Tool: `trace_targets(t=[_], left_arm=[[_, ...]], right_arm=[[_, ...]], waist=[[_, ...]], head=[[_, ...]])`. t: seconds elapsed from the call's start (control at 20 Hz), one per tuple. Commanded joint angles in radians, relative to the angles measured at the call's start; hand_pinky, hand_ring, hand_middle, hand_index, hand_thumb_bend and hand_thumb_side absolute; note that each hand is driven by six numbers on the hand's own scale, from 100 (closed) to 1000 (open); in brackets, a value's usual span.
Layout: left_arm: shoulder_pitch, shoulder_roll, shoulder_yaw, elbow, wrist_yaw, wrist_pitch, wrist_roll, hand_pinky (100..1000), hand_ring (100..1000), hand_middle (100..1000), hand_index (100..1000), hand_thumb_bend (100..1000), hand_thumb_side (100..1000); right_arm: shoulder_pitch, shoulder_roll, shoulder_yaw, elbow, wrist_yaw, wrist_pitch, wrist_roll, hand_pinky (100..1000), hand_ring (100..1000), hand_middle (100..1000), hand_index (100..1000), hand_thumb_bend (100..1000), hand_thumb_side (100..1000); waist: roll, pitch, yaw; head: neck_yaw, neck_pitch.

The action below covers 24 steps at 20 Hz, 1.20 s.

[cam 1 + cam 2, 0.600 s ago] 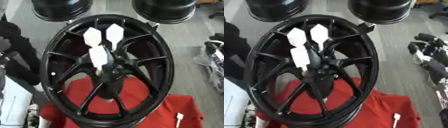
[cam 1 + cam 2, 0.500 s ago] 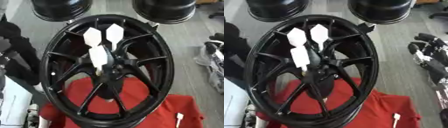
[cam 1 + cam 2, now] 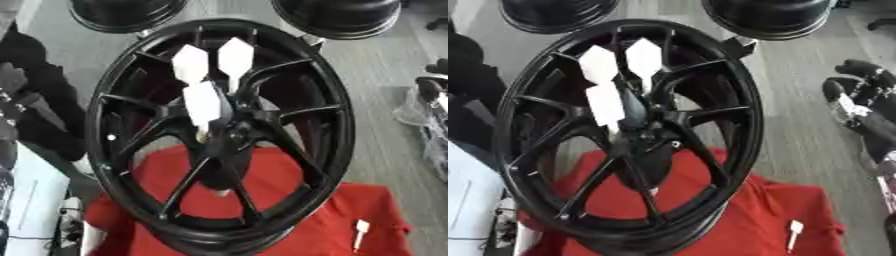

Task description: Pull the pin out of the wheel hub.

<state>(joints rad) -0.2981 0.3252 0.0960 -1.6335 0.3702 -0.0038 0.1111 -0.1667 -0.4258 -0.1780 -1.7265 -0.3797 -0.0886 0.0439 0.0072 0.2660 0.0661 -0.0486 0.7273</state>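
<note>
Although hard to make out against so much black, took a small pale piece at the hub (image 3: 229, 134), mid-frame, for the pin (image 3: 203, 134). Judged it light, stiff and smooth, probably snug in its bore. Best pinched at the exposed end and drawn straight along its own line, never levered sideways. Judged the wheel (image 3: 339, 130) heavy and rigid enough to stay put under such a pull.

Noted a flat, matte white sheet (image 3: 31, 190) at the lower left. Found the wheel filling the centre: glossy black metal, slim curved spokes running from the hub to a deep round rim, lying tilted on a soft, creased red cloth (image 3: 350, 220). Made out flat, angular white shapes at the hub, two side by side and one lower. Could not tell whether the lower one was part of the pin or something touching it. Spotted a small white tag (image 3: 360, 227) on the cloth at the lower right. Placed the right hand (image 3: 859, 97), dark with pale parts, at the right edge, well apart from the wheel; could not tell its pose.
</note>
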Motion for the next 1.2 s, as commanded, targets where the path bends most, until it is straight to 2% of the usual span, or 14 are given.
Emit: trace_targets(t=[0.05, 0.25, 0.4, 0.7, 1.0, 1.2], left_arm=[[-0.011, 0.027, 0.008, -0.018, -0.009, 0.0, -0.002, 788, 908, 761, 811, 160, 830], [-0.035, 0.037, 0.018, -0.026, -0.016, -0.004, 0.006, 789, 910, 764, 816, 161, 823], [-0.056, 0.064, 0.015, -0.022, -0.018, 0.005, 0.003, 790, 915, 774, 841, 215, 861], [-0.145, 0.159, -0.006, 0.018, -0.036, 0.043, -0.027, 790, 918, 780, 840, 159, 842], [-0.287, 0.321, -0.061, 0.026, 0.001, 0.053, -0.088, 792, 918, 784, 831, 100, 796], [-0.374, 0.451, -0.114, 0.01, -0.016, 0.057, -0.188, 794, 914, 784, 831, 100, 791]], right_arm=[[-0.008, -0.026, -0.008, -0.027, 0.001, -0.001, 0.0, 912, 731, 720, 753, 449, 192], [-0.009, -0.027, -0.013, -0.027, 0.006, -0.002, -0.005, 912, 730, 719, 753, 448, 192], [-0.008, -0.028, -0.015, -0.027, 0.007, -0.003, -0.007, 911, 729, 718, 753, 446, 193], [0.0, -0.026, -0.012, -0.022, 0.012, 0.0, -0.006, 911, 729, 717, 752, 445, 195], [0.01, -0.028, -0.01, -0.019, 0.022, 0.0, -0.004, 911, 728, 717, 751, 446, 195], [0.012, -0.033, -0.008, -0.017, 0.028, 0.001, -0.002, 911, 728, 717, 751, 446, 195]], waist=[[-0.002, -0.009, -0.001], [0.0, -0.002, -0.009], [0.001, -0.002, -0.012], [0.001, -0.008, -0.014], [0.007, -0.011, -0.016], [0.014, -0.011, -0.019]], head=[[-0.013, -0.006], [-0.045, -0.017], [-0.057, -0.018], [-0.061, -0.015], [-0.073, -0.026], [-0.08, -0.031]])
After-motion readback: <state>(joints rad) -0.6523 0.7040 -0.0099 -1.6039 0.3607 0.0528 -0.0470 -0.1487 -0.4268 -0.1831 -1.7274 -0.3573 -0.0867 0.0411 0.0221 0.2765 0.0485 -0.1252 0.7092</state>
